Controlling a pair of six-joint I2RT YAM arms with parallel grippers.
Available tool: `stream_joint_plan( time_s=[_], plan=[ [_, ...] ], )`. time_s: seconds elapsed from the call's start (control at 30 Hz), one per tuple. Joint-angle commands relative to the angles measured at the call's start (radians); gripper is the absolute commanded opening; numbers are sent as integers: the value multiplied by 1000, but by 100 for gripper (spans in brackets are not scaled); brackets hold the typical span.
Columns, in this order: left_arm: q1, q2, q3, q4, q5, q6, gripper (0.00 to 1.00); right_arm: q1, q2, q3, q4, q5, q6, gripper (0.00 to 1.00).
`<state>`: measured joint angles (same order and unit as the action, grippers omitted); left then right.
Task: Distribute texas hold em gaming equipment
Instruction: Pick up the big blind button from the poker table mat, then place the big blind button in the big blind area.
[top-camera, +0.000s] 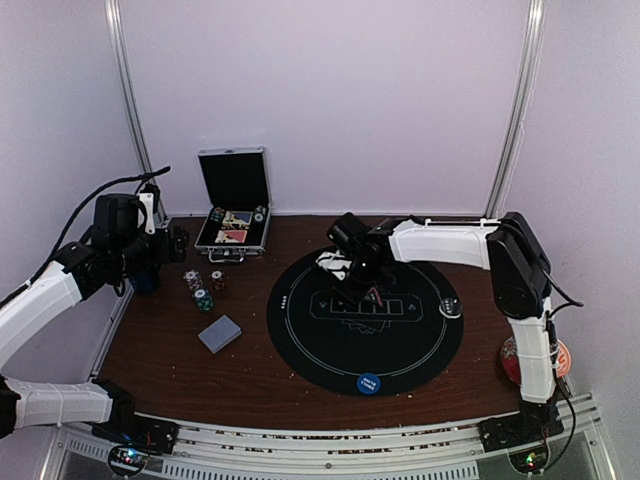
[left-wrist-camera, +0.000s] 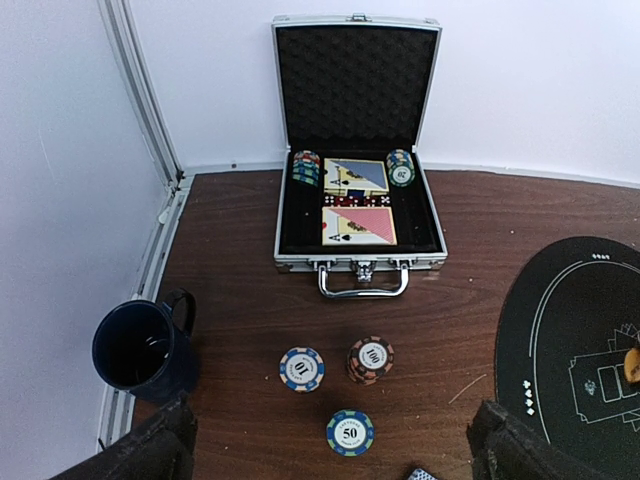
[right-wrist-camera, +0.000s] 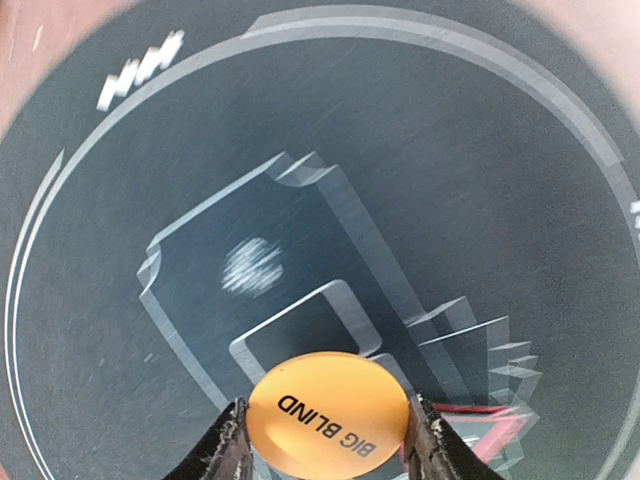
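Bearings: clock face is lying on the top view, 12 pointing at the back wall.
Left gripper (top-camera: 170, 242): hovering over the tabletop's (top-camera: 250, 375) 9 o'clock edge; jaws standing wide apart, gripping nothing, both fingers (left-wrist-camera: 150, 445) showing at the bottom of the wrist view.
Mug (left-wrist-camera: 140, 350): dark blue, sitting upright just beside the left rail, at 7 o'clock from the case.
Case (left-wrist-camera: 360, 262): lying open at 11 o'clock on the tabletop with its lid upright, holding chips and two card packs.
Chip stacks (left-wrist-camera: 371, 358): three are sitting at 6 o'clock from the case, marked 10, 100 and 50. The 50 is lying nearest the arm, and all three are apart from each other.
Card deck (top-camera: 220, 333): grey-blue back up, lying at 5 o'clock from the stacks, between them and the mat.
Mat (top-camera: 300, 340): round and black, covering the tabletop's middle.
Blue disc (top-camera: 369, 383): resting on the mat's 6 o'clock edge.
Right gripper (right-wrist-camera: 328, 418): reaching over the mat's centre, jaws pressing on both edges of the orange disc.
Orange disc (right-wrist-camera: 330, 395): reading BIG BLIND, sitting flat between the jaws. Whether it is touching the mat, I cannot tell.
Red triangle (top-camera: 374, 295): lying just beside the gripper, at its 5 o'clock.
Small dark disc (top-camera: 452, 308): lying at the mat's 3 o'clock.
Cup and saucer (top-camera: 562, 358): red-patterned, sitting at the tabletop's 4 o'clock, partly hidden behind the right arm.
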<state>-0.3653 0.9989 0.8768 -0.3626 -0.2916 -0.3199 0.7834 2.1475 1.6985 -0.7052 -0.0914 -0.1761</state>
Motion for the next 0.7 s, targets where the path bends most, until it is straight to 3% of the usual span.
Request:
stream_joint_plan(
  time_s=[0.0, 0.43, 0.67],
  plan=[
    [8, -5, -3, 44, 1, 5, 98, -56, 36, 99, 17, 48, 17, 47],
    [9, 12, -2, 44, -7, 9, 98, -184, 220, 379, 88, 163, 68, 48],
    [16, 20, -3, 44, -7, 8, 98, -239, 300, 432, 154, 235, 50, 49]
  ],
)
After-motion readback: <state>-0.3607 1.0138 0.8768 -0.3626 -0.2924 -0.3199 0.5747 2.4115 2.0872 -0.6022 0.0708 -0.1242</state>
